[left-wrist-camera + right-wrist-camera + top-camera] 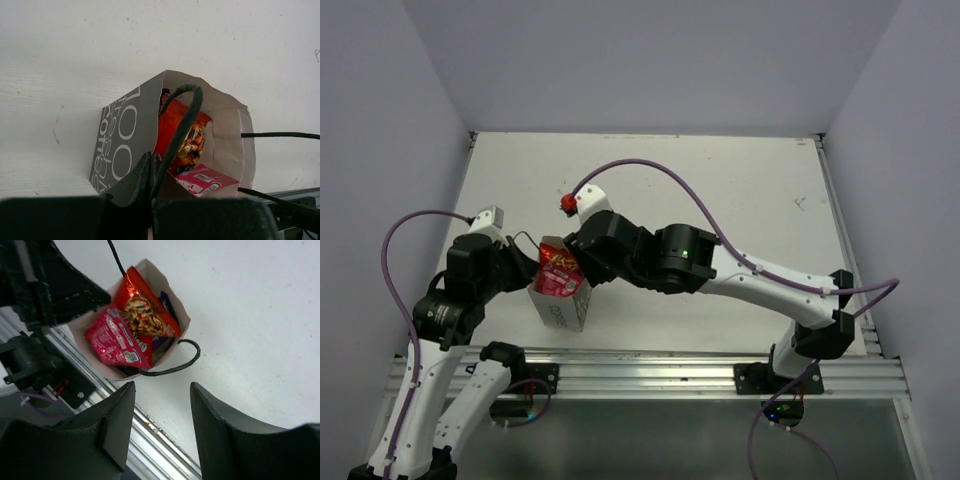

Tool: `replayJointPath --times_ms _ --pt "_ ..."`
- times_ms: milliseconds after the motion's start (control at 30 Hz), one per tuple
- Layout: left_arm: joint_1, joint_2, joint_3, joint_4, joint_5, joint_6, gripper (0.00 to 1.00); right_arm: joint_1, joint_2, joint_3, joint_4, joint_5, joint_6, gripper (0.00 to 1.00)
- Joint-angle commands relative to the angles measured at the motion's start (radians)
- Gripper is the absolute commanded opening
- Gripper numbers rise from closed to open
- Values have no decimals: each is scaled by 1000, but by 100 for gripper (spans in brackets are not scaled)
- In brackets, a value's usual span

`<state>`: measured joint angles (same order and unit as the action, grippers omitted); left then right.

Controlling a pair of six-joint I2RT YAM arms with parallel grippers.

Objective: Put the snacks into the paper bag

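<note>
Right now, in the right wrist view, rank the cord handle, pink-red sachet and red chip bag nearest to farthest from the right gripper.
1. cord handle, at the near rim of the paper bag, closest to the right gripper.
2. pink-red sachet, left in the bag mouth.
3. red chip bag, behind it.

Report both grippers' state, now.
Left gripper: closed, pinching the edge of the paper bag.
Right gripper: open, holding nothing.
</note>
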<state>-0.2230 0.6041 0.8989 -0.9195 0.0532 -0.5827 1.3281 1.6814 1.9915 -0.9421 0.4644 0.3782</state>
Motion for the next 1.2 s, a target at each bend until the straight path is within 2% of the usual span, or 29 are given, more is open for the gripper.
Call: replayJointPath --times_ms 0,267,733,1167 --pt "-3 8 -5 31 33 14 0 5 24 -112 38 23 96 51" --pt "-3 -9 0 15 27 11 0 5 31 -253 152 -21 136 50" --pt "-1 -20 0 2 23 6 0 5 8 -243 161 -23 146 50" --pt "-1 -27 -2 -5 19 -5 0 5 38 -137 138 -29 142 50"
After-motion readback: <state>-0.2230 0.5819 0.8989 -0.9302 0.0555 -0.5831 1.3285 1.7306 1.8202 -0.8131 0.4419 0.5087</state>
